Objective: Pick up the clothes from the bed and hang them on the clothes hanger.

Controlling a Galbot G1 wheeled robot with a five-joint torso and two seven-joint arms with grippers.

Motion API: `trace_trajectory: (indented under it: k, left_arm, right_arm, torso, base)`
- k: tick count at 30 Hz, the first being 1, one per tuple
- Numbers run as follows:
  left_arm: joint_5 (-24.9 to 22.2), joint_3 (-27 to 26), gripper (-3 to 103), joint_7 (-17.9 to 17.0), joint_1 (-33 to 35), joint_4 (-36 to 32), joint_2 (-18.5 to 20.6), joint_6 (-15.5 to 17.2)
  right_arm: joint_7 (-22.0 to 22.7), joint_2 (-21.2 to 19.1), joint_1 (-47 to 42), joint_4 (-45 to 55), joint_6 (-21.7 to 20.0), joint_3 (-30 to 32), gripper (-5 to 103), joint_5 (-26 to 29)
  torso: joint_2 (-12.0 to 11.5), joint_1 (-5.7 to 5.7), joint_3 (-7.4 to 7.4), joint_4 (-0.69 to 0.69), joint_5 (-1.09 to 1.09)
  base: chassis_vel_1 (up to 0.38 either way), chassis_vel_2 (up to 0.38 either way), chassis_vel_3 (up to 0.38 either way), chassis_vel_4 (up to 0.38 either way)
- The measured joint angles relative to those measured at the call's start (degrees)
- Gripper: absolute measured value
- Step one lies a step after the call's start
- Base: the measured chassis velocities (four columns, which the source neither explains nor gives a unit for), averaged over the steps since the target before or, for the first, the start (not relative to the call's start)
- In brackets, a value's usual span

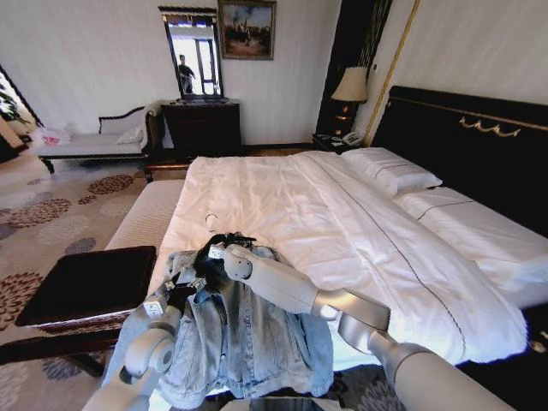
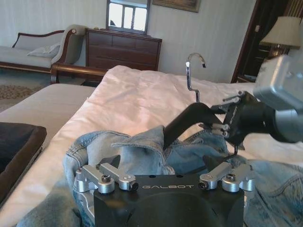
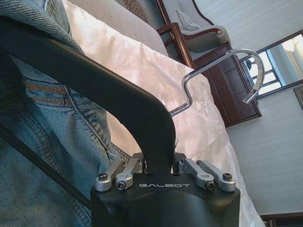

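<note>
On the bed (image 1: 282,201) edge, denim jacket (image 1: 240,338), right gripper (image 1: 214,251) clamping the hanger (image 3: 118,101) (hook upward), left gripper (image 1: 184,289) spread open at the collar.

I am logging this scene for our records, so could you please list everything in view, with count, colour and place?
Denim jacket: one, light blue, at the bed's foot corner.
Hanger: one, black with silver hook, at the jacket's collar.
Bed: one, white sheets, black headboard.
Pillows: two, white, by the headboard.
Lamp: one, cream shade, beside the headboard.
Dresser: one, dark wood, far wall, under a mirror.
Chaise: one, white cushion, left of the dresser.
Painting: one, on the far wall.
Bench: one, dark, left of the bed.
Left tool: on the jacket's left shoulder.
Right tool: shut on the hanger.
</note>
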Motion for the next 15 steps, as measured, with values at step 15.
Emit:
trace_trajectory:
  k: [15]
  left_arm:
    - [-7.59,2.79,81,-2.17,-4.88,3.88,-0.31,2.66]
  right_arm:
    - [0.50,-0.88,0.98,3.26,-0.03,-1.70,28,3.56]
  torso:
    - [0.00,0.00,0.00,-0.01,-0.01]
  base:
    - [0.000,0.000,0.000,0.000]
